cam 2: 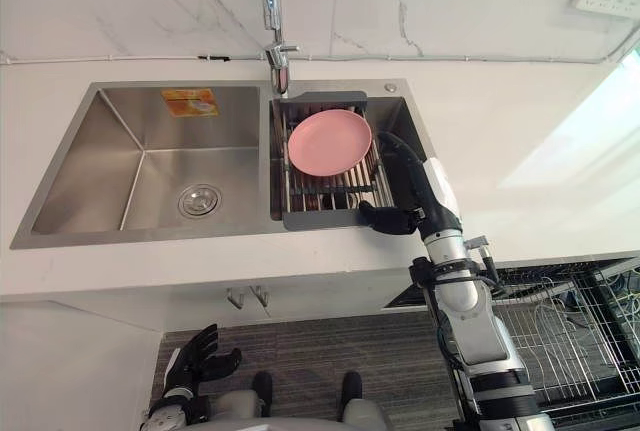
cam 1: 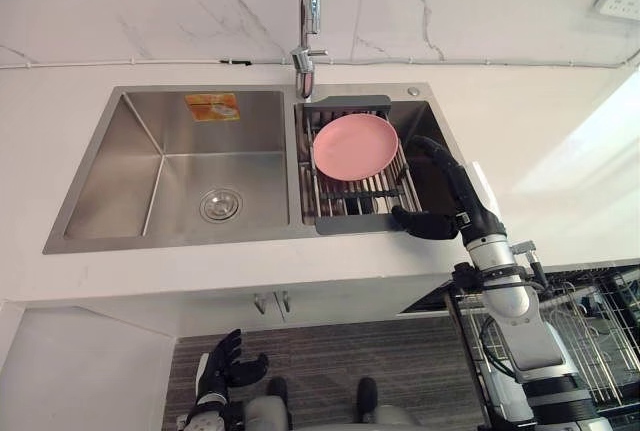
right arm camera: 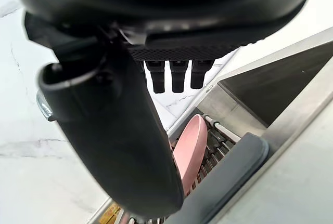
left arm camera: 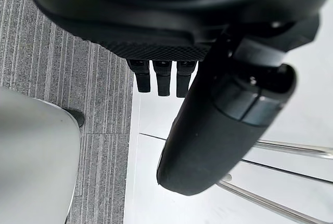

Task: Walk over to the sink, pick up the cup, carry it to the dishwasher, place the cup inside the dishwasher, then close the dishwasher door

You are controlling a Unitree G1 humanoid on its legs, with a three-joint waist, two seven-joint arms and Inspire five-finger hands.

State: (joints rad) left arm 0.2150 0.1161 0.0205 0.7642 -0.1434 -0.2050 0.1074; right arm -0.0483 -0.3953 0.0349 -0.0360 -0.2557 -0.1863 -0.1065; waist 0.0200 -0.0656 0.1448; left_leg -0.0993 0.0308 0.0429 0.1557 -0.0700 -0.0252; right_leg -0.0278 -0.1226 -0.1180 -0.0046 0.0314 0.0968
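A pink plate (cam 1: pixel 355 146) leans in a dark-framed dish rack (cam 1: pixel 350 219) that sits in the right basin of a steel double sink (cam 1: pixel 170 241). My right hand (cam 1: pixel 455 191) reaches over the rack's right end with its fingers stretched about level toward the back, over the basin. Its thumb points left along the rack's front bar. In the right wrist view the fingers (right arm camera: pixel 178 76) are straight, with the plate (right arm camera: pixel 190 148) beyond them. Whatever lies under this hand is hidden. My left hand (cam 1: pixel 222 366) hangs open low by the cabinet front, holding nothing.
A tall tap (cam 1: pixel 310 11) rises between the basins. The left basin (cam 1: pixel 200 171) has just its drain and an orange label on its back wall. White counter surrounds the sink, and a marble wall stands behind. The dishwasher's wire rack (cam 1: pixel 600 341) stands pulled out at lower right, below the counter edge.
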